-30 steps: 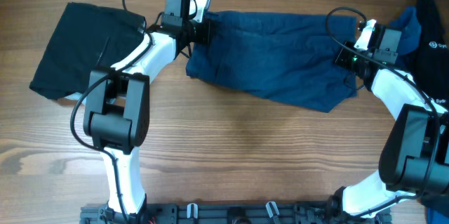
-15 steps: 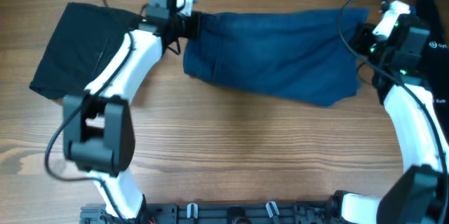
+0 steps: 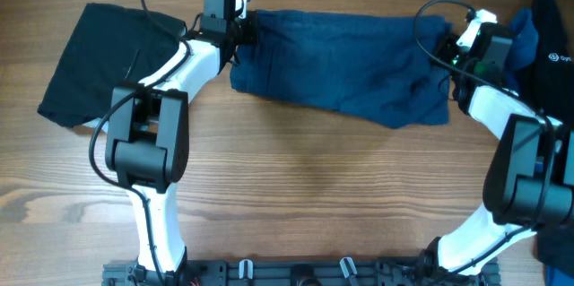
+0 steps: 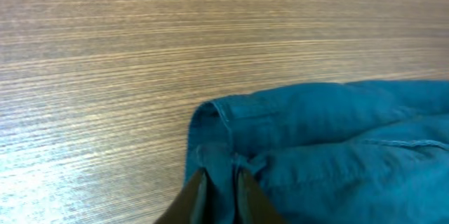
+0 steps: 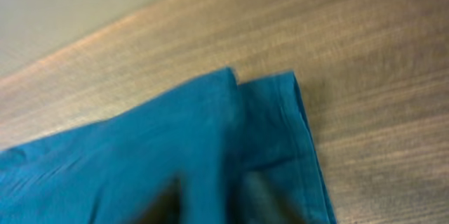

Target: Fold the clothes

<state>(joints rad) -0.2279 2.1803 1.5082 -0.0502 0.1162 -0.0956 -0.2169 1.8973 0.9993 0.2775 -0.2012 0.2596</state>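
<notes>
The wooden tabletop (image 3: 305, 169) carries a pair of dark blue shorts (image 3: 341, 66), stretched lengthwise across its far side between the two arms. A folded black garment (image 3: 99, 62) lies at the far left, and more dark clothes (image 3: 552, 44) sit at the right edge. The left fingers (image 4: 193, 194) are opening at one end of the shorts. The right fingers (image 5: 263, 199), blurred, are opening at the opposite corner.

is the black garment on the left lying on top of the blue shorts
No, the overhead view shows the black garment lying off to the side of the blue shorts, with no overlap.
</notes>
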